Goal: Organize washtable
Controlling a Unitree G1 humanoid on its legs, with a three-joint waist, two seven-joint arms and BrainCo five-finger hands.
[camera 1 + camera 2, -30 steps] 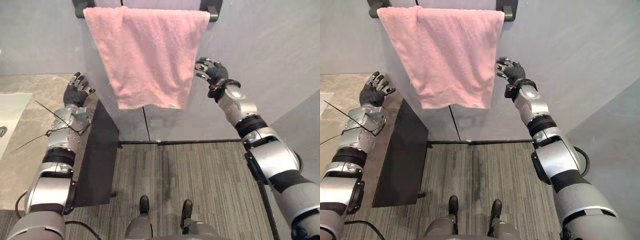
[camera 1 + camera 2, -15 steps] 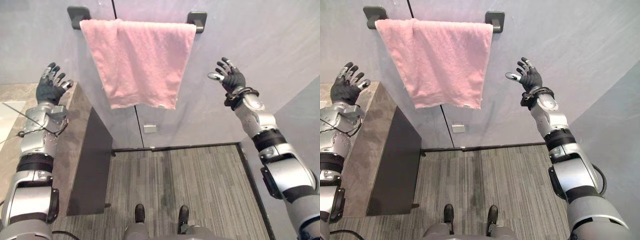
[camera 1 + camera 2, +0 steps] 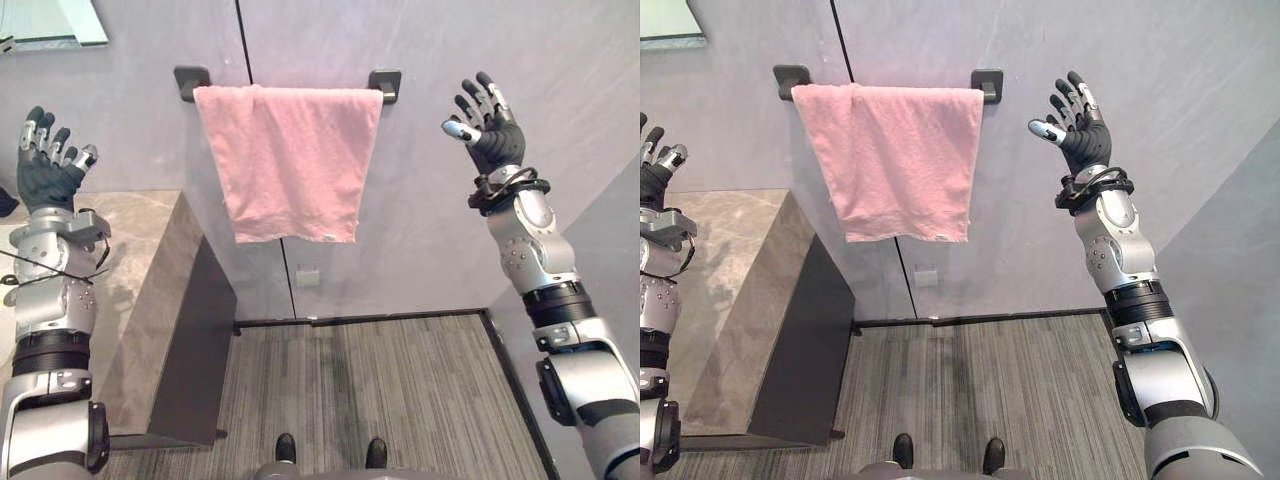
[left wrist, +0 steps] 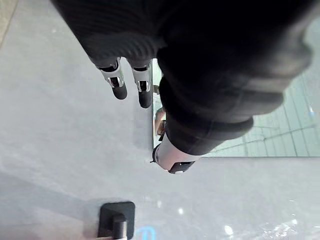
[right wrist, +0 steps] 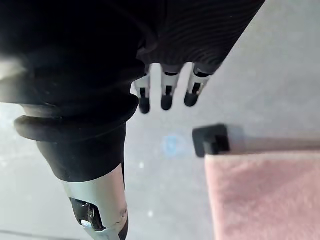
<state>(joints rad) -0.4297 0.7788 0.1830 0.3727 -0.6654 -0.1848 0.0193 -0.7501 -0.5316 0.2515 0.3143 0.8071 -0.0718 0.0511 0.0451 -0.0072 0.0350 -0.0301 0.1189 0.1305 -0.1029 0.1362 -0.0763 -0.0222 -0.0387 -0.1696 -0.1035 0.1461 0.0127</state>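
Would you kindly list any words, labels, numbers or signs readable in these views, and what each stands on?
No text can be read in any view.
The pink towel: no label or print shows.
A blue mark on the wall by the rail bracket: too blurred to read; it may not be text.
The small wall plate below the towel: nothing legible.
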